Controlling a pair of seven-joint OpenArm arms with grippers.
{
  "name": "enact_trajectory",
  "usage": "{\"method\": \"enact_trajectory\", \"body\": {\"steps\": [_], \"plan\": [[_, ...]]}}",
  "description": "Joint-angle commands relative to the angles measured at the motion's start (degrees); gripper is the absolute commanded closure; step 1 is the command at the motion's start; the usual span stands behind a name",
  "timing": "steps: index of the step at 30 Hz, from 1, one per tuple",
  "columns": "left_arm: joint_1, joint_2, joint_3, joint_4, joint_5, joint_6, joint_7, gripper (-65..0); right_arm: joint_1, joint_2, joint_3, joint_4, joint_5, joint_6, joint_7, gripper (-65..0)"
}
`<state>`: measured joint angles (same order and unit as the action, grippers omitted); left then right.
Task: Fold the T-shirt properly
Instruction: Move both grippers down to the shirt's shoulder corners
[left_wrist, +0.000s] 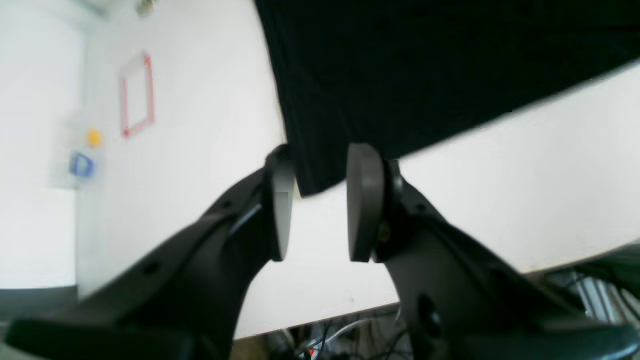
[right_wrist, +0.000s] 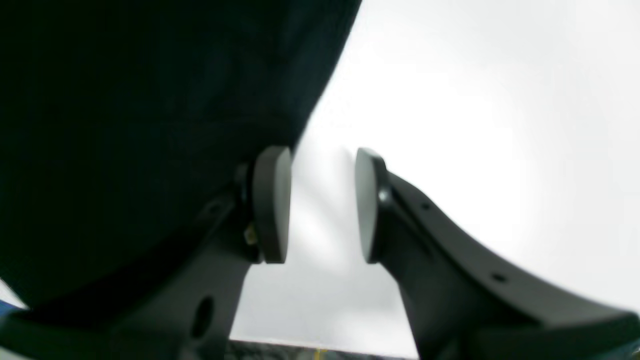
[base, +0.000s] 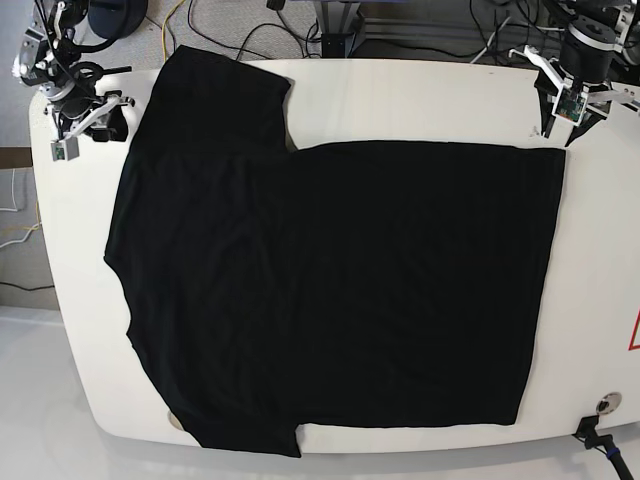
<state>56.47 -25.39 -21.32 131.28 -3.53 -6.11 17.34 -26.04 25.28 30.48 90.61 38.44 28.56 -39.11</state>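
The black T-shirt (base: 340, 280) lies flat across the white table (base: 420, 95), hem toward the right, one sleeve (base: 225, 95) at the far left. My left gripper (base: 555, 118) hovers at the shirt's far right corner. In the left wrist view the left gripper (left_wrist: 321, 170) is open, its pads (left_wrist: 365, 200) on either side of that corner of the T-shirt (left_wrist: 425, 65) without pinching it. My right gripper (base: 97, 120) is beside the far left sleeve. Up close the right gripper (right_wrist: 320, 165) is open over bare table, with the T-shirt (right_wrist: 125, 125) just to its left.
Cables (base: 260, 25) run behind the table's far edge. A red tape rectangle (left_wrist: 137, 95) and small blurred yellow (left_wrist: 94, 136) and blue (left_wrist: 81, 165) items lie on the table beyond the shirt. A red mark (base: 635, 335) and a round fitting (base: 603, 404) are at the right edge.
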Motion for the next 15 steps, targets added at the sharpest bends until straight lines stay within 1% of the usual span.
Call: {"method": "enact_trajectory", "body": {"steps": [1, 3, 4, 6, 8, 11, 15], "plan": [[-2.83, -4.23, 1.23, -1.07, -2.88, 0.26, 0.34, -16.7, 1.47, 0.91, -1.57, -0.25, -3.31, -0.11, 0.95, -21.5], [-4.58, -6.11, 1.81, -2.66, -4.5, 0.07, 0.29, -17.1, 2.09, 0.94, -2.43, -0.58, -5.39, -0.04, 0.87, -21.5], [-2.36, -3.79, 0.28, -0.38, -2.77, -0.93, 1.13, -16.8, 1.74, 0.26, -1.67, -0.78, -2.84, 2.69, 0.36, -20.9], [-2.07, -3.68, 0.07, -0.3, -2.58, -0.99, 1.4, -17.2, 1.96, 0.22, -2.33, -1.36, -2.96, 4.53, 0.18, -20.6], [-1.91, -3.57, 0.06, -0.31, -2.48, -0.9, 1.35, -17.9, 2.2, 0.12, -2.86, -1.57, -3.28, 5.56, 0.13, -20.6], [-2.96, -3.47, 0.21, -2.31, -3.25, -1.16, 1.81, -18.9, 2.35, 0.08, -4.16, -1.73, -3.33, 5.63, -0.44, -20.4], [-7.86, -3.41, 0.0, -7.9, -5.29, -1.69, 2.86, -20.0, 3.08, -0.11, -6.66, -1.61, -3.58, 5.03, -0.65, -18.7]]}}
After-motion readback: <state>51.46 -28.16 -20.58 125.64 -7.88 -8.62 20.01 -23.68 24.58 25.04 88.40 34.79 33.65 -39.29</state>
